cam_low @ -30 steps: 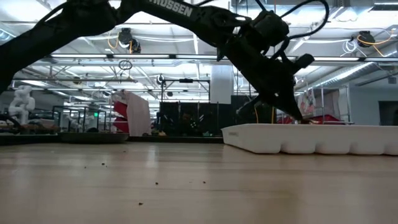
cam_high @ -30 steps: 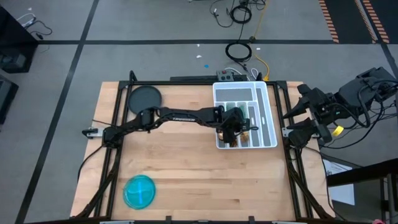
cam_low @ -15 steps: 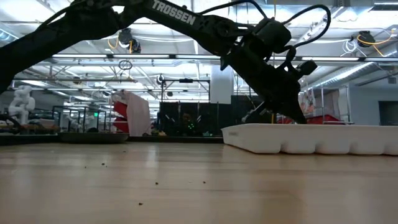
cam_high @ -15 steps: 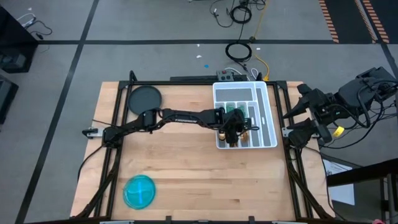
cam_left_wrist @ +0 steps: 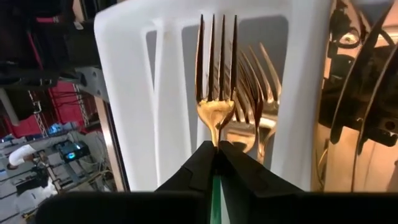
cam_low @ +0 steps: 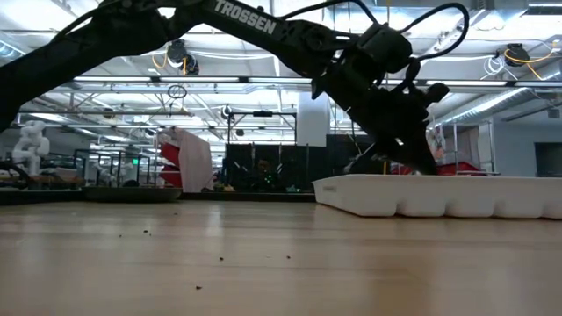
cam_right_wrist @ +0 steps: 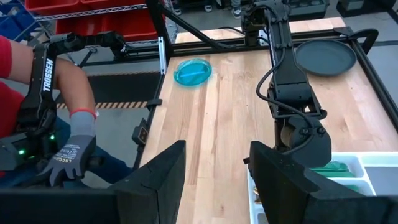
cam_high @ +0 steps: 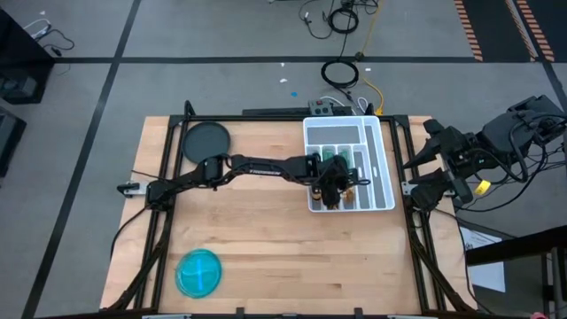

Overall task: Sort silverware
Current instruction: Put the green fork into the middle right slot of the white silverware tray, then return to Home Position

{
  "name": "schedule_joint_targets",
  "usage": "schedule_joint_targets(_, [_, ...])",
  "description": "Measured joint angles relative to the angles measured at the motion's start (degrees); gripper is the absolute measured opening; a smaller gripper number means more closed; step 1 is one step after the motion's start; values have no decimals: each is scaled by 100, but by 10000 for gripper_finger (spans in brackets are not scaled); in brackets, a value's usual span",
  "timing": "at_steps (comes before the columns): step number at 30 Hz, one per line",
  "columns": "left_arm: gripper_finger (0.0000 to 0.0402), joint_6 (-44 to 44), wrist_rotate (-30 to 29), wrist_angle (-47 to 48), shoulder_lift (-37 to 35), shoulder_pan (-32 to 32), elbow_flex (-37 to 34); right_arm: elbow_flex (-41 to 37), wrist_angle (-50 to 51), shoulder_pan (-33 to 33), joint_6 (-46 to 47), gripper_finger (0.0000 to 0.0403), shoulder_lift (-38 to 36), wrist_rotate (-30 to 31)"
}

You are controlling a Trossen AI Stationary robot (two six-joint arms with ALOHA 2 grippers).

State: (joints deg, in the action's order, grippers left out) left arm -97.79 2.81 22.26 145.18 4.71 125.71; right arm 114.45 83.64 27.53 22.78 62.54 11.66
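While the left gripper (cam_left_wrist: 217, 152) has its fingers clamped on a fork (cam_left_wrist: 216, 93) over the white tray (cam_high: 386, 168), where other silverware (cam_high: 341, 159) already lies, the surface (cam_high: 266, 239) shows none left, suggesting sorting is nearly finished; the right gripper (cam_right_wrist: 214, 180) waits aside, fingers apart.

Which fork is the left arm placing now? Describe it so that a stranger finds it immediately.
Find the white tray at the table's far right. The left gripper hangs over its near end with a fork between its jaws. Unlike the forks lying below, this one is pinched at its neck, above them.
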Motion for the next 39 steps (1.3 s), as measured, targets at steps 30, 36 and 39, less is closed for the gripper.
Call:
schedule_joint_targets(30, [36, 1435, -911, -717, -103, -93, -15, 0, -60, 1, -64, 171, 13, 33])
schedule_joint_targets(36, [34, 3176, -1203, -1382, -1252, -173, -13, 44, -418, 2, -377, 171, -214, -2])
schedule_joint_targets(39, [33, 4387, -930, -998, -2175, -2, -9, 174, -454, 2, -411, 171, -444, 0])
